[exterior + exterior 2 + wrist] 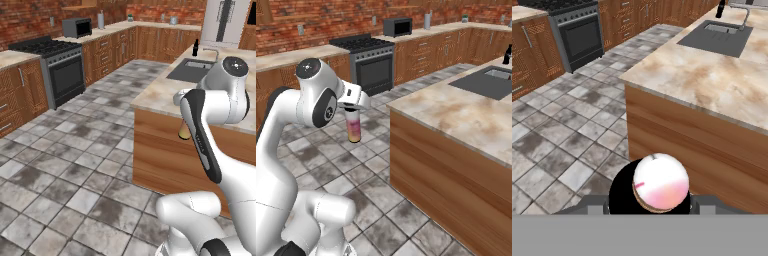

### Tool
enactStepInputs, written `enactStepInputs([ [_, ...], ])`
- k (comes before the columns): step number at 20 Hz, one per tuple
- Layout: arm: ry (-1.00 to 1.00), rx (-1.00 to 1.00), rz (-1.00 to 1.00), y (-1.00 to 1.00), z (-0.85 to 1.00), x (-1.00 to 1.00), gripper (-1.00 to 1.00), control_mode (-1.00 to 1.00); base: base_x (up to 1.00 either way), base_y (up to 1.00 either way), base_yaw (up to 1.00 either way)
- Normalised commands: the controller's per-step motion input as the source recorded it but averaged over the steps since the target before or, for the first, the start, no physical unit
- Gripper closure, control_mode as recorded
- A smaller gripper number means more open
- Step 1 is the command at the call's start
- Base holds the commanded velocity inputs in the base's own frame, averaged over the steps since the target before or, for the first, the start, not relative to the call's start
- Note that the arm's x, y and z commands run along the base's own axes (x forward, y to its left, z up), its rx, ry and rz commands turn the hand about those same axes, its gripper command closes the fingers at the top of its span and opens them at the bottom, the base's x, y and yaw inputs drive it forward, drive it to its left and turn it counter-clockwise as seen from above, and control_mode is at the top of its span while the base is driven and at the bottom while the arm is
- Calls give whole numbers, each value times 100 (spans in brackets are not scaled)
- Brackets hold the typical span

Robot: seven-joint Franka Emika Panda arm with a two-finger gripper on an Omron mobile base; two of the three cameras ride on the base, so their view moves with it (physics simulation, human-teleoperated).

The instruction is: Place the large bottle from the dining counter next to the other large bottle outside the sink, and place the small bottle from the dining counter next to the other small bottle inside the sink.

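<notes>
Right base view: gripper clamped around large bottle, cap hidden.

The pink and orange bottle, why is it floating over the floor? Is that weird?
A little odd, but not floating: the large bottle hangs upright from the pincer, out over the floor tiles, off the dining counter. Nothing looks spilled or broken.

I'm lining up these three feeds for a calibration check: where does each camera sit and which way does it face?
Left base view: behind the arm's left, facing the dining counter and sink; arm at lower right.
Right base view: behind its right, facing the counter; arm at lower left, large bottle under the hand.
Hand view: on the hand, looking past the bottle at floor and counter.
All share counter, sink, stove.
</notes>
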Motion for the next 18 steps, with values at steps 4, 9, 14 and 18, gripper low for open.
enactStepInputs([
  [4,0,0,0,0,0,0,100,100,0,4,-25],
  [9,0,0,0,0,0,0,100,100,0,4,-25],
  [14,0,0,0,0,0,0,100,100,0,8,-25],
  [18,0,0,0,0,0,0,100,100,0,22,-21],
])
